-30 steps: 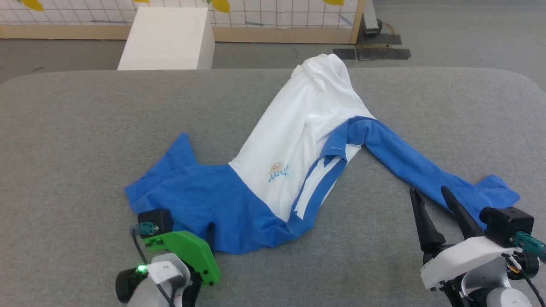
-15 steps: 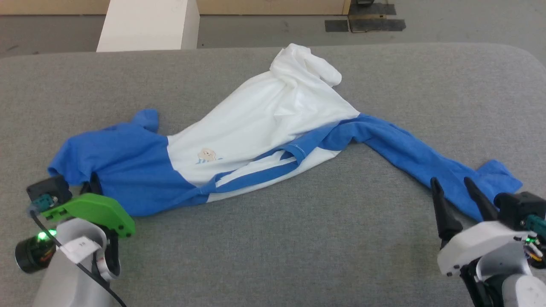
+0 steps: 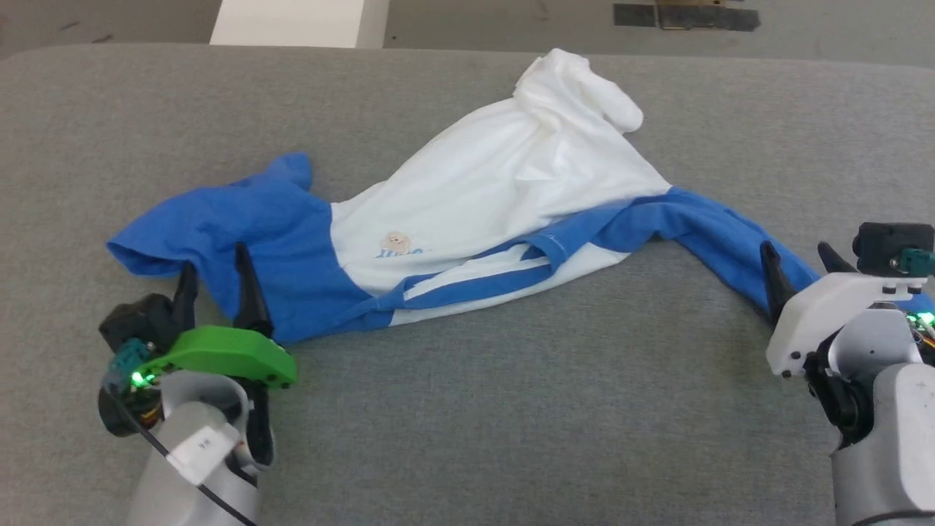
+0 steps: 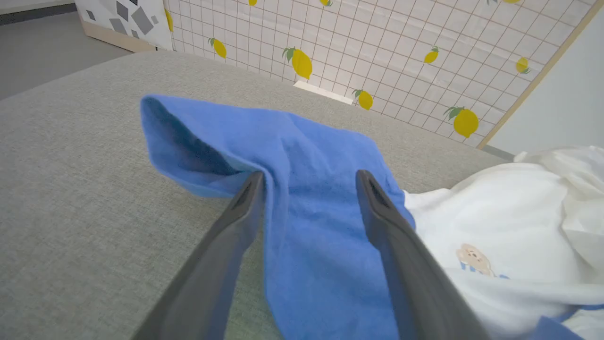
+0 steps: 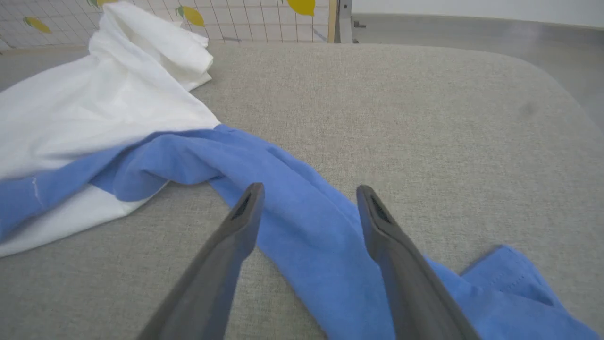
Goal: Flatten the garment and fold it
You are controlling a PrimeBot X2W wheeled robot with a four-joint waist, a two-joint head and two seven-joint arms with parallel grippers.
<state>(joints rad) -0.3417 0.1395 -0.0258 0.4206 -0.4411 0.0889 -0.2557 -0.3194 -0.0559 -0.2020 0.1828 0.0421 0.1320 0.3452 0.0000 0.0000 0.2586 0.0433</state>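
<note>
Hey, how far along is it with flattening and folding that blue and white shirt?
Done: the shirt lies stretched across the grey padded surface, a blue sleeve out to each side. In hand: the left gripper and right gripper each straddle a sleeve, jaws open, gripping nothing. Left: the white body is bunched and twisted, its far end crumpled, and no fold is made yet.

Bright, even light; soft shadows

In the head view, the body of the right gripper (image 3: 793, 247) hides the cuff end of one blue sleeve of the garment (image 3: 504, 183). The chest print (image 3: 398, 245) lettering is too small to read. The top edge cuts off the white block (image 3: 288, 22).
</note>
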